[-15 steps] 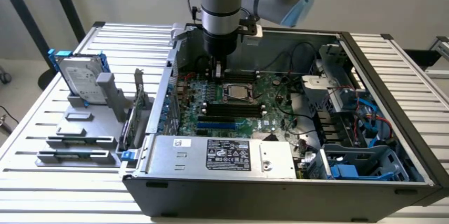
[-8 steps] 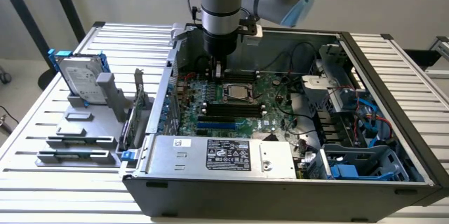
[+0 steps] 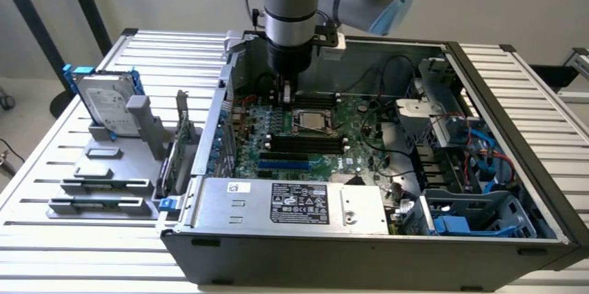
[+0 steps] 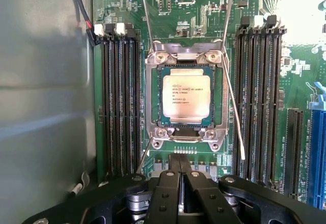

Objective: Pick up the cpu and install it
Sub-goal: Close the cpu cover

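The gripper is hovering shut and empty just to the left of the socket, the cpu lying flat inside, the retention lever standing unlatched, presumably leaving it unclamped.

- cpu: silvery metal lid, smooth, satin sheen, dark print on top.
- socket frame: bare bright metal, shiniest around the screws.
- lever: thin polished steel wire.
- board: green, lightly glossy lacquer.
- memory slots: black plastic, dull.
- fingers: black, matt, smooth, with small bright bolts.
- case: dark grey painted sheet metal, matt.
- power supply: bare grey sheet metal with a paper label.
- hard drive: silvery metal, blue plastic brackets.
- surface: pale ribbed metal slats, soft sheen.
- arm: smooth grey metal tube, pale blue plastic cap.
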